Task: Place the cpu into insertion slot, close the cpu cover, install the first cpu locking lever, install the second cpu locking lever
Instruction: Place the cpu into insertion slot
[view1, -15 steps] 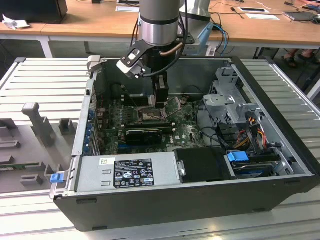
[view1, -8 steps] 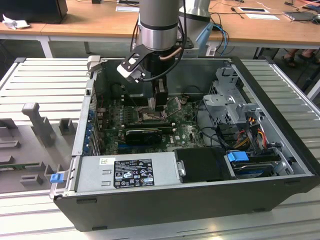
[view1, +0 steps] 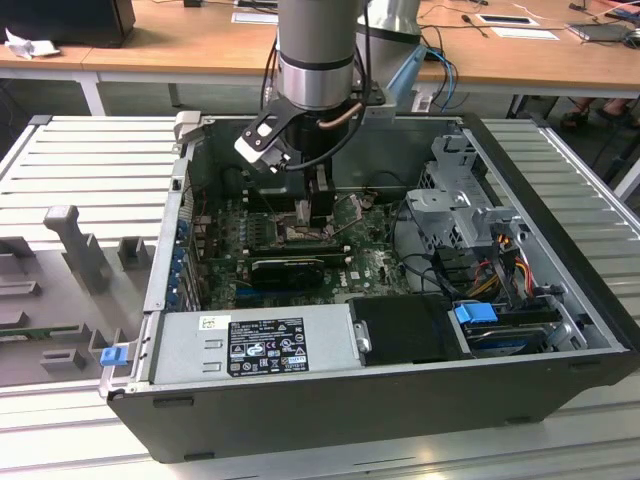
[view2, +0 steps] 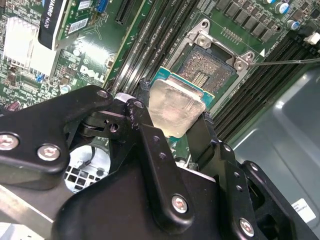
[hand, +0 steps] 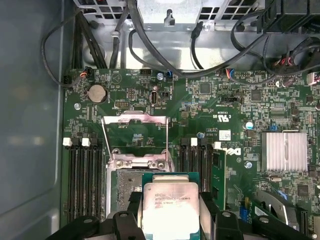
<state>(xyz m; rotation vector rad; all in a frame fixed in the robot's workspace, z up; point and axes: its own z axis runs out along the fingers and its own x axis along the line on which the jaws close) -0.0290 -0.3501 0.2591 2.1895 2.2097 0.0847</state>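
My gripper (hand: 170, 220) is shut on the cpu (hand: 170, 207), a pale metal square on a green edge, held by two opposite sides between black fingers (view2: 150, 135). In both wrist views the chip hovers just off the insertion slot (view2: 207, 70), partly overlapping its edge (hand: 124, 187). The cpu cover (hand: 134, 119) stands flipped open beyond the socket. Two thin wire locking levers (hand: 103, 141) are released, one on each side of the cover. In the exterior view the gripper (view1: 300, 205) reaches down into the open computer case over the motherboard (view1: 370, 262).
Black memory slots (hand: 82, 180) flank the socket. A finned heat sink (hand: 284, 152) and a long black card (view1: 285, 268) sit nearby. Cables (hand: 150, 45) run along the case wall. A power supply (view1: 260, 345) and a drive cage (view1: 465, 205) fill the case's edges.
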